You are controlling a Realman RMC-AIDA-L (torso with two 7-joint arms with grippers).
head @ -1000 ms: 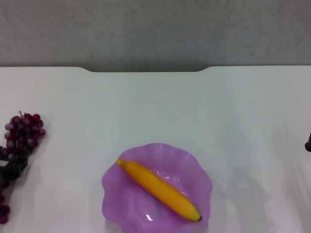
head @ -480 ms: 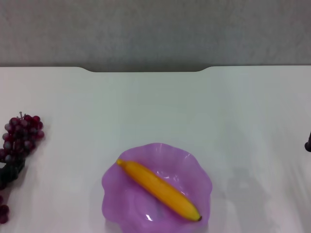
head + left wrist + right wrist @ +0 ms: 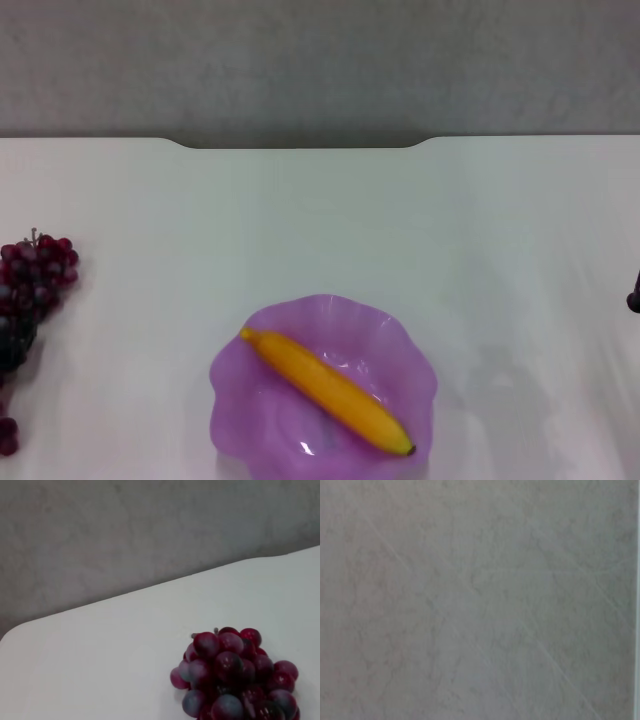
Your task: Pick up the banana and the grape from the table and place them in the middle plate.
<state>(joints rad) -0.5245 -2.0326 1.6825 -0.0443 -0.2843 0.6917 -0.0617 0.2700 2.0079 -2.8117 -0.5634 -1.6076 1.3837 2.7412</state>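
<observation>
Banana: we are seeing the banana (image 3: 328,392) lying slantwise inside the middle plate (image 3: 240,420), its dark tip pointing toward the near right rim.
Plate: we are finding the purple scalloped dish sitting on the bench (image 3: 320,220) near the front edge, roughly centred.
Grape: we are spotting the grape (image 3: 32,275) at the far left edge of the head view, well apart from the plate; the left wrist view is showing the grape (image 3: 235,677) close up with its short stem at the top of the bunch.
Left gripper: we are catching only something dark at the left edge of the head view, just below the bunch, so we cannot tell whether its fingers are clenched or released.
Right gripper: we are glimpsing a small dark part (image 3: 634,296) at the far right edge, well clear of the plate; finger state we cannot tell.
Right wrist view: we are looking at nothing but a grey mottled surface (image 3: 480,600).
</observation>
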